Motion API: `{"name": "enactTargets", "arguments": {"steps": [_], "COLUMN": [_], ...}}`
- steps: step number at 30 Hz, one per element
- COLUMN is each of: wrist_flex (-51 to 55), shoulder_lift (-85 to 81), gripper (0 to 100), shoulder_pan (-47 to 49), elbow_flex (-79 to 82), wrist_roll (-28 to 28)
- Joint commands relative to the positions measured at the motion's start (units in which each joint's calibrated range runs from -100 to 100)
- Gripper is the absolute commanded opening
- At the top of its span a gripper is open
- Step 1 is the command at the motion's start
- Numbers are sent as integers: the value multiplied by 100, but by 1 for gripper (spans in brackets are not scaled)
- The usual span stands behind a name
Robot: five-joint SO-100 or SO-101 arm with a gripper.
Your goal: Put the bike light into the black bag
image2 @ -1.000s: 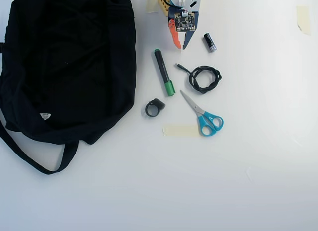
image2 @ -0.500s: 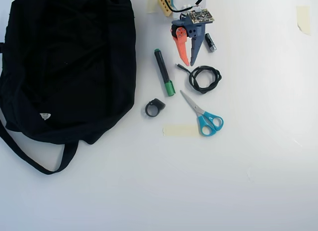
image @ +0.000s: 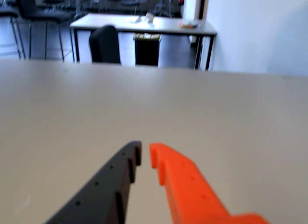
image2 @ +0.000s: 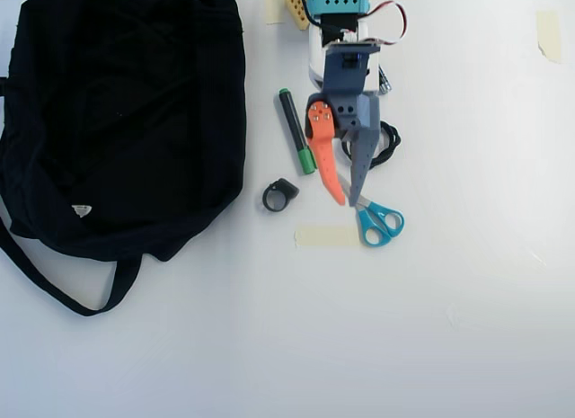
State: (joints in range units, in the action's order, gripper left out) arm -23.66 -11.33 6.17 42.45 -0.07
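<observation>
- Reaching down the overhead view now, the arm has stretched well out from the top edge; half a second back the hand (image2: pixel 348 200) hung up beside the small black-and-silver cylinder, and now its tips sit over the scissors (image2: pixel 371 212).
- Coiled black cable (image2: pixel 388 145) was in plain sight before; now the arm's body covers most of it, and the cylinder is nearly hidden too.
- Nothing else has shifted: green-tipped marker (image2: pixel 296 130), tape strip (image2: pixel 325 235) and bike light (image2: pixel 279 195) lie where they were.
- Hand state: the orange finger and the dark finger stand only narrowly parted, tips close together, and nothing is between them.
- Wrist view agrees — the hand (image: pixel 145 153) shows a thin gap at the tips and bare bench (image: pixel 231 118) ahead.
- Bike light rests on the bench just left of the hand in the overhead view, apart from it, between the hand and the black bag (image2: pixel 117 112).
- Bag lies at the left, strap trailing toward the bottom, white label showing.
</observation>
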Motion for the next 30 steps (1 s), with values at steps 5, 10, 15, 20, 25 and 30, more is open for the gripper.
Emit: {"name": "enactTargets", "arguments": {"steps": [5,10,15,20,25,30], "wrist_flex": [1995,3666,4915,6750,7792,8697], "shoulder_lift": [1747,2113,1905,1473,1117,610], "gripper": [2,2,2,2,2,2], "shoulder_pan": [-213,-221,-221,-213,-243,-266], "elbow_flex": [-3751,-5126,-5144,-5081,-5054,-4416], "wrist_roll": [18,13,13,7,-134,-1272]}}
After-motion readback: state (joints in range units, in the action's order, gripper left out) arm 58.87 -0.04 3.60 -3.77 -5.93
